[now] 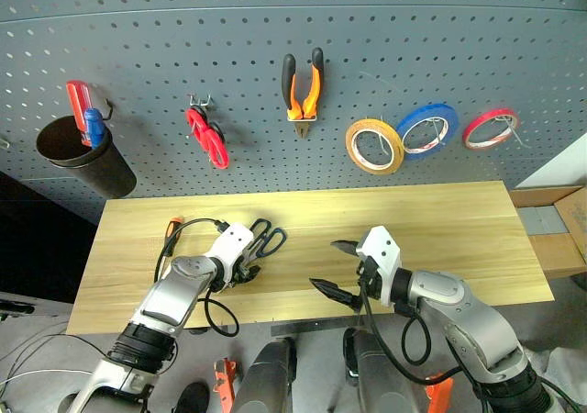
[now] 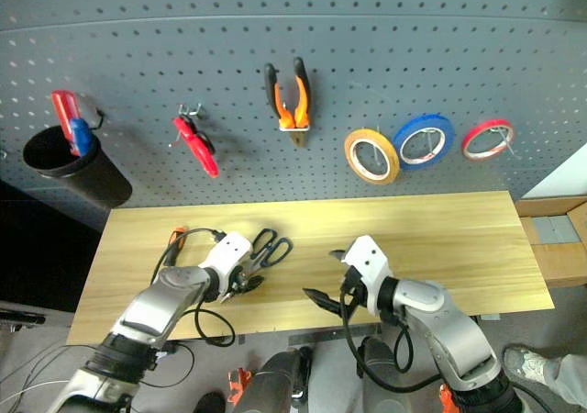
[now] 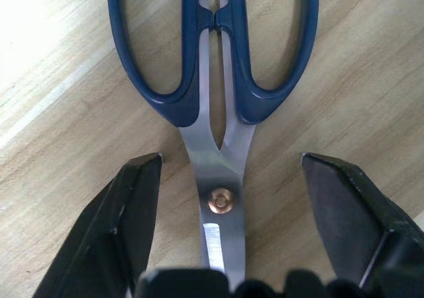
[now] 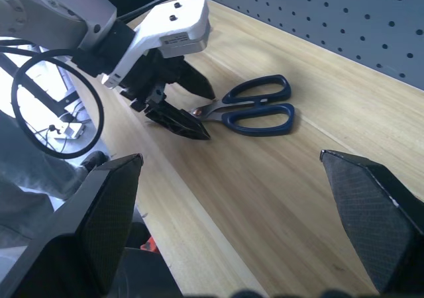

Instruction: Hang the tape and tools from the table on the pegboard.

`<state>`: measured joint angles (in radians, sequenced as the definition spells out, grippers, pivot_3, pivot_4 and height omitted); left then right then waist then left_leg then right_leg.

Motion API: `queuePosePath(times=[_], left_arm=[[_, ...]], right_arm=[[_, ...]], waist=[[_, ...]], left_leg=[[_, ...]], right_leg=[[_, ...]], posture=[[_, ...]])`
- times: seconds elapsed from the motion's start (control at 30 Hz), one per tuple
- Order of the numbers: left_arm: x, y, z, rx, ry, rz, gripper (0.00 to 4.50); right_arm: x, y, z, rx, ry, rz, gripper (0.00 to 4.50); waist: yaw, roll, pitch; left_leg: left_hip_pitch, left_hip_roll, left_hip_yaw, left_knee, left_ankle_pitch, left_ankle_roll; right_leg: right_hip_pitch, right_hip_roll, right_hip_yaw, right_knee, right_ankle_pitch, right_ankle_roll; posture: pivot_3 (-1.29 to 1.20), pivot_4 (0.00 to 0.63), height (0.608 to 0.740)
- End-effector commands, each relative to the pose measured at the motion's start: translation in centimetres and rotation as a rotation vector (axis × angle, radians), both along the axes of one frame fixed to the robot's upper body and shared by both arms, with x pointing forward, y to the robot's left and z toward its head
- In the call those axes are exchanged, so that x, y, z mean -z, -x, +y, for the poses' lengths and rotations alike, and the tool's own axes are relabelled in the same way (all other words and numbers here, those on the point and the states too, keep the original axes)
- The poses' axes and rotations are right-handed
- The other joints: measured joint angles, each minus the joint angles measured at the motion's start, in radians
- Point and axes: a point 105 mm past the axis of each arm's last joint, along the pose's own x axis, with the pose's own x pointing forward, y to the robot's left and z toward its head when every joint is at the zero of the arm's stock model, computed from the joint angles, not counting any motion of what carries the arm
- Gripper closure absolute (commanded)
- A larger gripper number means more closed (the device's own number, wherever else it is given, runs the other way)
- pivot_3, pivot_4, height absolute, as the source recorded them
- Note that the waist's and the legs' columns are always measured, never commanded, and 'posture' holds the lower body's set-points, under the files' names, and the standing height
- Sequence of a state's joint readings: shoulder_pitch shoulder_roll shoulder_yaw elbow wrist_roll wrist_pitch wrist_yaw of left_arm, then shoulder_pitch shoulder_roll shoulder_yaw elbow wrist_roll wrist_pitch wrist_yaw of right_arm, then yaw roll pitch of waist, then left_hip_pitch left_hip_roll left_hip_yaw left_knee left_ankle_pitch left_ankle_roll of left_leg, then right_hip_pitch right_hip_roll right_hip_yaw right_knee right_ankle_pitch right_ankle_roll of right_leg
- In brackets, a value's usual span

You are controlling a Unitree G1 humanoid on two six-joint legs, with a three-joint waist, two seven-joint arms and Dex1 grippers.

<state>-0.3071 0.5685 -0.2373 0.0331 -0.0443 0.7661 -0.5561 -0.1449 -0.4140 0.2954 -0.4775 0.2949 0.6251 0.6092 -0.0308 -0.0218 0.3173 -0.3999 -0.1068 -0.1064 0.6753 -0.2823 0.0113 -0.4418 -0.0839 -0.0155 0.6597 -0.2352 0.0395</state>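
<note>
Steel scissors with dark blue loop handles (image 1: 267, 239) lie flat on the table (image 1: 449, 229). My left gripper (image 3: 228, 162) is lowered over them, its two black fingers open on either side of the blades near the pivot, with a gap on each side. My right gripper (image 1: 328, 266) hovers open and empty above the table's middle. An orange-and-black screwdriver handle (image 1: 175, 222) peeks out behind my left arm. The orange-and-black pliers (image 1: 304, 87) and the yellow-tan tape (image 1: 374, 146) hang on the pegboard (image 1: 477, 46).
A black cup (image 1: 83, 156) with red and blue screwdrivers hangs at the pegboard's left. Red-handled scissors (image 1: 207, 138), a blue tape ring (image 1: 427, 129) and a red tape ring (image 1: 491, 128) hang there too. The table's right half is bare wood.
</note>
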Motion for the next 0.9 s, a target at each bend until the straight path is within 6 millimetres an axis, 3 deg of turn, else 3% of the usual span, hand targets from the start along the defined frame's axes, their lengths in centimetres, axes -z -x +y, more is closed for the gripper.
queuePosePath(times=[0.03,0.2,0.47,0.6,0.8,0.9], left_arm=[[0.6,1.0,-0.3,0.013,0.008,0.032,2.32],[-1.6,1.7,-0.3,0.044,0.06,-0.094,3.93],[-5.2,4.0,-0.2,0.131,0.131,-0.388,3.95],[-6.6,4.7,-0.5,0.156,0.16,-0.548,3.95],[-8.8,5.1,0.4,0.053,0.219,-0.778,3.95],[-11.2,4.7,1.1,0.004,0.191,-0.951,3.95]], right_arm=[[-1.2,0.2,0.1,-0.012,-0.013,-0.052,0.0],[-1.1,-0.3,-0.2,-0.01,0.008,-0.074,0.0],[-3.3,-2.0,-0.4,-0.101,-0.012,-0.135,0.0],[-3.7,-2.3,-0.1,-0.17,-0.009,-0.153,0.0],[-4.6,-3.0,0.5,-0.229,-0.024,-0.19,0.0],[-4.3,-2.9,0.6,-0.238,-0.016,-0.186,0.0]], waist=[[-0.001,0.0,0.0],[-0.005,0.0,-0.001],[0.005,-0.003,-0.021],[0.006,-0.004,-0.042],[0.016,-0.005,-0.067],[0.026,-0.005,-0.077]], left_leg=[[0.0,0.0,0.0,0.0,0.0,0.0],[0.0,0.0,0.0,0.0,0.0,0.0],[0.0,0.0,0.0,0.0,0.0,-0.001],[0.0,-0.001,0.001,0.001,0.0,-0.001],[0.0,-0.001,0.001,0.001,0.001,-0.001],[0.001,0.0,0.001,0.002,0.001,-0.002]], right_leg=[[0.0,0.0,0.0,0.0,0.0,0.0],[0.0,0.0,0.0,0.0,0.0,0.0],[0.0,0.0,0.0,-0.001,0.0,-0.001],[0.001,0.0,0.0,-0.002,0.0,0.0],[0.001,0.0,0.0,-0.002,0.003,-0.001],[0.001,0.0,0.0,-0.001,0.004,-0.001]], posture=[[-0.07,0.347,0.74],[-0.08,0.304,0.74],[-0.06,0.193,0.74],[-0.04,0.168,0.74],[-0.01,0.159,0.74],[-0.01,0.162,0.74]])
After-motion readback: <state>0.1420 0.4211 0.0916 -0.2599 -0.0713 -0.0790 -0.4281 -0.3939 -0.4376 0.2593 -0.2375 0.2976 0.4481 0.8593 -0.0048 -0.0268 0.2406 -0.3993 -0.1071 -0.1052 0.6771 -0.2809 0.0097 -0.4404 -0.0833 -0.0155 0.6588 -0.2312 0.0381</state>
